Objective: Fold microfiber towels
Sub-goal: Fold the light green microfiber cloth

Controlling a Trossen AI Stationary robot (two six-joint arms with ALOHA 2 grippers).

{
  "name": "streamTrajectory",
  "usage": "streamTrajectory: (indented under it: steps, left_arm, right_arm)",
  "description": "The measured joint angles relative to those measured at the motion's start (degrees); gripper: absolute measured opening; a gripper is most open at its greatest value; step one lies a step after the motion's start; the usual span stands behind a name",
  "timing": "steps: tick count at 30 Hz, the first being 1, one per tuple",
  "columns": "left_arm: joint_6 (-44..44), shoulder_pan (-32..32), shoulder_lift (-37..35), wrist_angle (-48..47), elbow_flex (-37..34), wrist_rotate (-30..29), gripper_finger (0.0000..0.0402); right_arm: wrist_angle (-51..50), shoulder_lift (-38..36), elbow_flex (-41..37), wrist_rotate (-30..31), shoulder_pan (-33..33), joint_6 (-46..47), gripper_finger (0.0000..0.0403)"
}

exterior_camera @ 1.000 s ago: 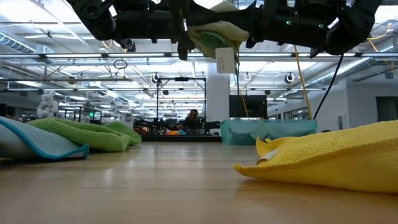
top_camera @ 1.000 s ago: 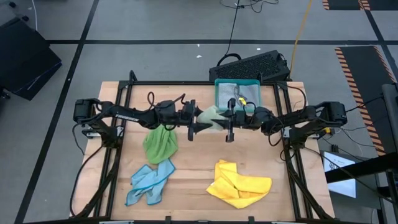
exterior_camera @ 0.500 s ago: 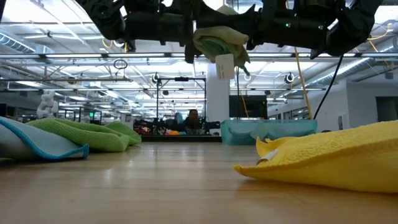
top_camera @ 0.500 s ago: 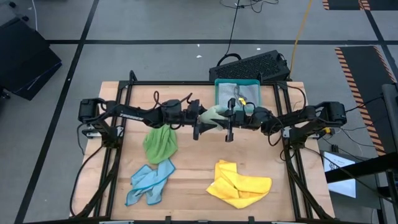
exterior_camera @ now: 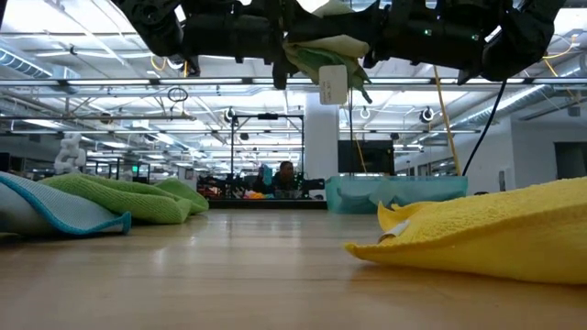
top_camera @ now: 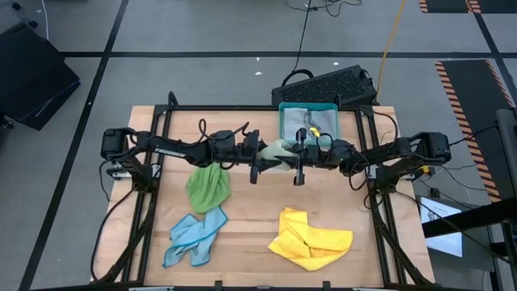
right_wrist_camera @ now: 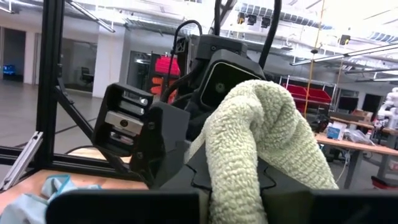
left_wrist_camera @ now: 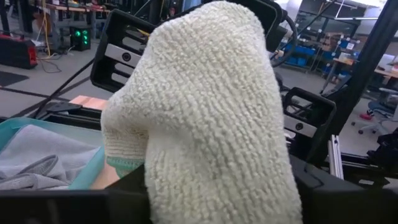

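Nearest in the low view, bare wooden table point(exterior_camera: 229, 275), with a yellow towel point(exterior_camera: 486, 234) heaped at one side and a bright green towel point(exterior_camera: 128, 197) lying over a light blue towel point(exterior_camera: 46, 213) at the other. From above, same three cloths loose and unfolded on the near half of the table: yellow point(top_camera: 311, 236), bright green point(top_camera: 208, 186), light blue point(top_camera: 194, 238).

Above mid-table, well clear of the wood, a pale green towel point(top_camera: 277, 151) held between both arms, its white label hanging down. Right gripper point(top_camera: 297, 153) clamped shut on one end of that towel. Left gripper point(top_camera: 257, 159) pressed up against the other end, cloth draped over its fingers in the wrist view point(left_wrist_camera: 211, 124); impossible to tell whether those fingers are parted or pinching.

Step in hand, by the look of it: a mid-air hand-over or regrip, finding corners so the pale green towel can be spread. Next move likely calls for a sure pinch on a corner at the left, then drawing the two ends apart and lowering the cloth flat onto open wood before any fold.

Farther back, a teal tray point(top_camera: 308, 120) at the table's far edge with a grey towel point(top_camera: 295, 121) inside. Beyond the table, a wide hall with ceiling lights, benches and a person seated in the distance.
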Motion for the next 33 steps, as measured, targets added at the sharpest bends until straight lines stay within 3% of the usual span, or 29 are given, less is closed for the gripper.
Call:
streamTrajectory:
  steps: [3, 10, 23, 27, 33]
  left_arm:
    - [0.8, 0.0, 0.0, 0.1, 0.0, -0.5, 0.0185]
    - [1.6, 0.5, 0.0, -0.9, 0.0, -1.2, 0.0057]
    - [13.3, 3.0, -2.5, -17.9, 0.0, 5.1, 0.0058]
    - [17.3, 2.6, -2.5, -22.9, 0.0, 5.2, 0.0064]
    - [18.5, 1.6, -2.5, -25.4, 0.0, 5.0, 0.0061]
  right_arm:
    - [0.2, 0.0, 0.0, 0.2, 0.0, 0.0, 0.0022]
    - [-1.4, -0.9, 0.0, 0.7, 0.0, 2.9, 0.0077]
    - [-51.2, -24.2, 1.6, 4.7, -0.5, 18.0, 0.0260]
    - [-58.5, -24.0, 6.9, 3.7, -0.5, 16.1, 0.0300]
    - [-61.9, -15.3, 15.6, -3.0, -0.5, 11.5, 0.0326]
